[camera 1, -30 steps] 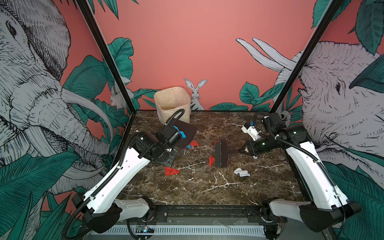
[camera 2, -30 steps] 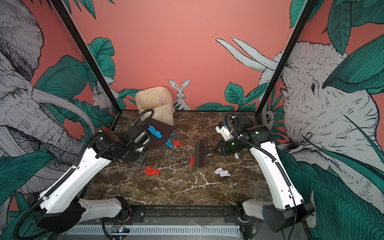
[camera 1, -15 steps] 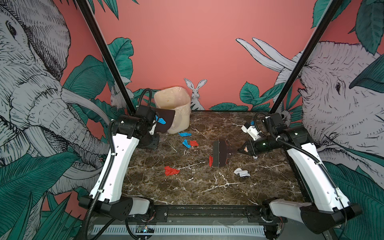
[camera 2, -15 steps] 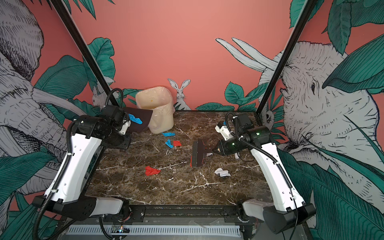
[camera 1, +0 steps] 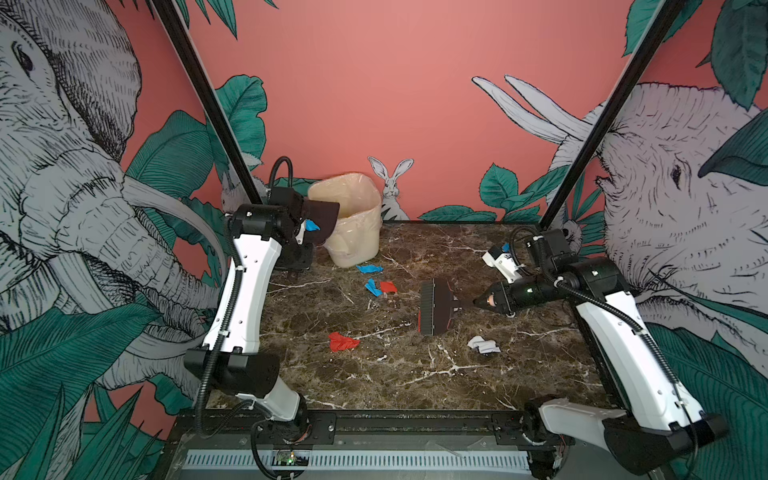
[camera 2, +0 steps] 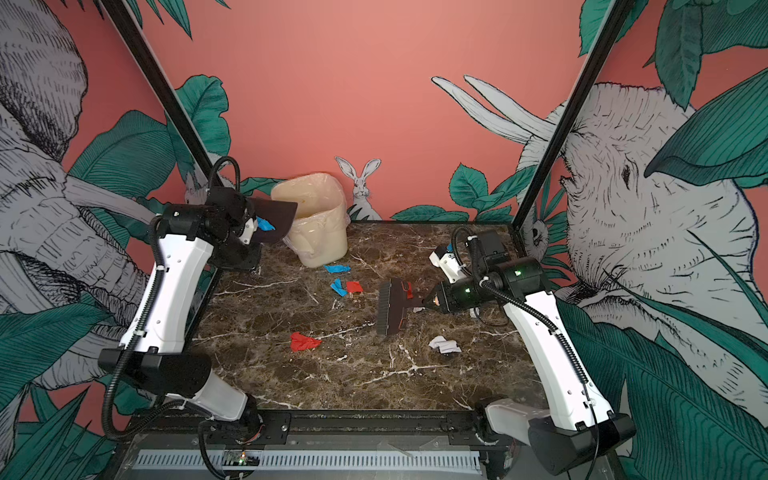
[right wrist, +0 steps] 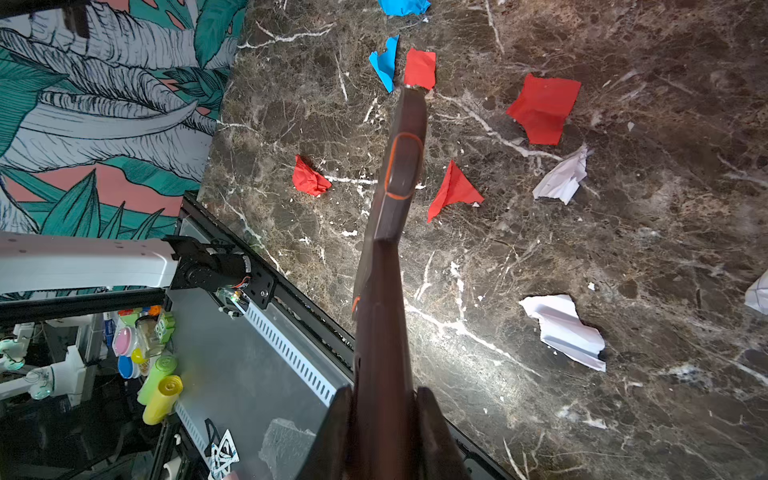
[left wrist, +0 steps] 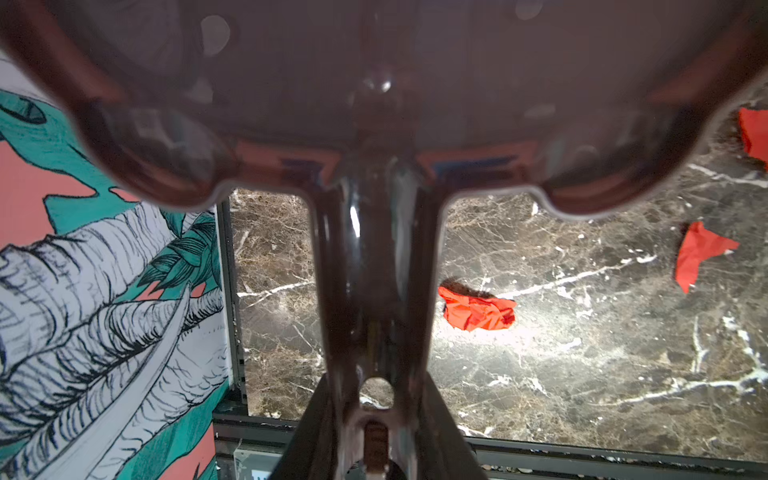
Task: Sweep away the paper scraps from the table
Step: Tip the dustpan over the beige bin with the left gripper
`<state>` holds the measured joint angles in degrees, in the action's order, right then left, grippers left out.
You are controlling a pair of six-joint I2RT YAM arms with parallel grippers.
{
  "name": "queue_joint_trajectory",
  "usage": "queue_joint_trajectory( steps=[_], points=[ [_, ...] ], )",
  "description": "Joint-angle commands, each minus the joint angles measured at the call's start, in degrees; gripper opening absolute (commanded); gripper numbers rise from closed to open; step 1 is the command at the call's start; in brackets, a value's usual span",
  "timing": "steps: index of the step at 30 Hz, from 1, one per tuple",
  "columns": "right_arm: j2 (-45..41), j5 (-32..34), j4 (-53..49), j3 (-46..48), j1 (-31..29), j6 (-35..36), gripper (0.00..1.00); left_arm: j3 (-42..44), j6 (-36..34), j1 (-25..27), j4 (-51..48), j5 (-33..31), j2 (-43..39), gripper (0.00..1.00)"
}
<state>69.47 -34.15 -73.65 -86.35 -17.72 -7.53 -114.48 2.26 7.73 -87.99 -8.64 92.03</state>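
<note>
My left gripper point(camera 1: 300, 232) point(left wrist: 376, 415) is shut on the handle of a dark brown dustpan point(camera 1: 323, 214) point(left wrist: 374, 270). The pan is raised, with its lip at the left rim of the cream bin point(camera 1: 353, 232), and a blue scrap point(camera 1: 311, 226) lies in it. My right gripper point(camera 1: 478, 301) point(right wrist: 382, 399) is shut on a brush point(camera 1: 432, 307) point(right wrist: 395, 208) held in the air over mid-table. Several paper scraps lie on the table point(camera 1: 374, 382): two blue point(camera 1: 369, 269) and a red point(camera 1: 388, 286) near the bin, a crumpled red point(camera 1: 341, 341) and a white point(camera 1: 482, 345).
The bin stands at the back left against the wall. In the right wrist view more red scraps point(right wrist: 544, 108) and white scraps point(right wrist: 565, 328) lie beside the brush. A black frame point(camera 1: 395, 415) edges the front.
My left arm carried the raised dustpan back to the bin's rim. Two blue scraps now lie below where the pan was. The right arm and brush stayed still.
</note>
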Motion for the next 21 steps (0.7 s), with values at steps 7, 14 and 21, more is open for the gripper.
queue_joint_trajectory(
  steps=[7, 14, 21],
  points=[
    [-2.48, -3.7, 1.55, 0.34, 0.01, -0.95, 0.0, -15.21, -3.23, -1.75, -2.17, -4.1, 8.46, 0.0],
    [-2.07, -4.69, 1.6, 0.08, -0.81, -1.61, 0.0, -19.93, -4.95, -1.75, -3.25, -7.93, 12.93, 0.0],
    [-1.23, -5.44, 2.17, 0.96, -1.78, -2.05, 0.0, -21.66, -6.11, -1.12, -3.87, -11.67, 14.63, 0.0]
  ],
)
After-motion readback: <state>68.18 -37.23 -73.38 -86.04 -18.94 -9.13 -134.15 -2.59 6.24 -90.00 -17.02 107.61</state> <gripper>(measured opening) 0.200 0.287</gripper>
